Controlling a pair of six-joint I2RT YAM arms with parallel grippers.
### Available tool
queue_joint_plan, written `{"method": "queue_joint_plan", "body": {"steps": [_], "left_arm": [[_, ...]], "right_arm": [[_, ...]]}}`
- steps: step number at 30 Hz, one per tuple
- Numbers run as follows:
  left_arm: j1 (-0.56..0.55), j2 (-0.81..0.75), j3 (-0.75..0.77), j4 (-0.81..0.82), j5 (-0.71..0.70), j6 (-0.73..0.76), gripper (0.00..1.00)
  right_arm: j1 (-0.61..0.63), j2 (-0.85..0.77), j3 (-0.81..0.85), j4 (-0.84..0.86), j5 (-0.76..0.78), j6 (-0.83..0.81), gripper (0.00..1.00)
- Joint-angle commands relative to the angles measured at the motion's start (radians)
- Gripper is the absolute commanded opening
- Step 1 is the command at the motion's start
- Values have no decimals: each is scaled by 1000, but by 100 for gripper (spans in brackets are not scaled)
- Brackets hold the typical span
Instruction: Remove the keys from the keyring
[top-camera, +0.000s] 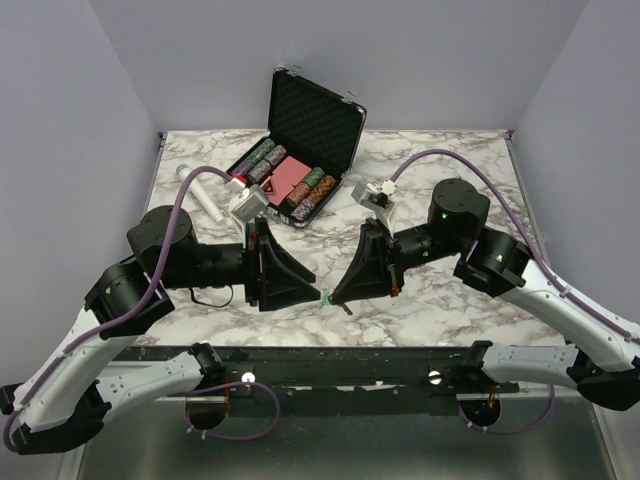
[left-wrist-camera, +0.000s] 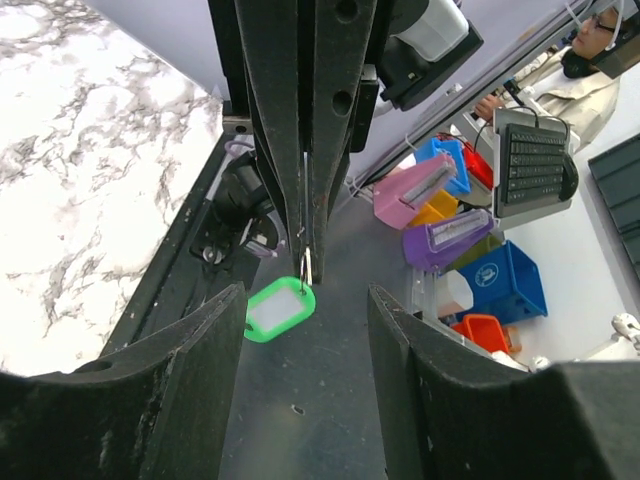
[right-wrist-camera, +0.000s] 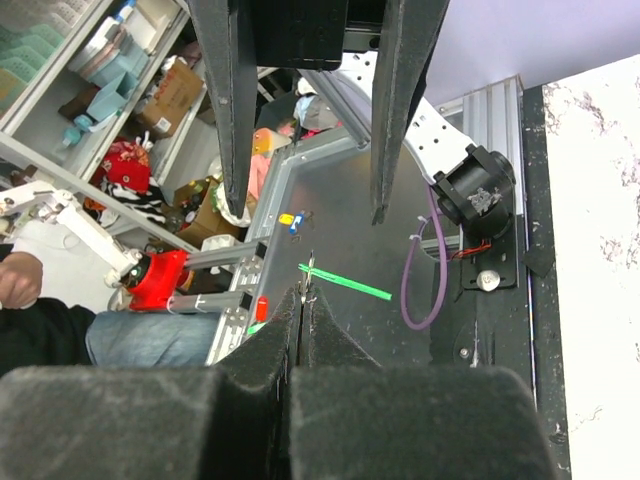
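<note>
My right gripper (top-camera: 336, 294) is shut on the keyring (right-wrist-camera: 311, 272), a thin grey metal loop that sticks out past its fingertips (right-wrist-camera: 298, 305). A small bright green key tag (left-wrist-camera: 280, 310) hangs from that keyring (left-wrist-camera: 307, 268); the tag (right-wrist-camera: 345, 284) shows edge-on in the right wrist view. My left gripper (left-wrist-camera: 305, 292) faces the right one with its jaws open. The tag sits just ahead of the gap, close to the left finger (left-wrist-camera: 200, 360), and touches neither finger. Seen from above, both grippers meet tip to tip over the table's near edge, with the green tag (top-camera: 325, 297) between them.
An open black case of poker chips (top-camera: 300, 150) stands at the back middle of the marble table (top-camera: 440, 310). A white cylinder (top-camera: 205, 196) lies to its left. The black rail of the arm bases (top-camera: 340, 365) runs along the near edge below the grippers.
</note>
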Motion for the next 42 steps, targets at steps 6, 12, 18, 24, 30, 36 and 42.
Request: {"method": "queue_joint_plan", "body": {"steps": [6,12,18,24,30,36,42], "left_arm": [[-57,65,46,30,-14,-17,50],[-99,77,49,35,-42,-21,35],[-122,106,78,-7,-54,-9,9],[-149,114,81,-26,-89,-14,0],[-198,93,47,33,-152,-61,0],[-307,94,29,81,-262,-81,0],[-352,128,55,72,-299,-74,0]], "right_arm": [[22,-13,45,-54,29,-18,1],[27,-20,43,-74,46,-26,1],[28,-36,44,-79,64,-38,1],[28,-51,33,-65,92,-38,1],[28,-109,-19,27,179,-12,1],[30,-157,-93,119,205,37,1],[28,-155,-79,98,208,28,1]]}}
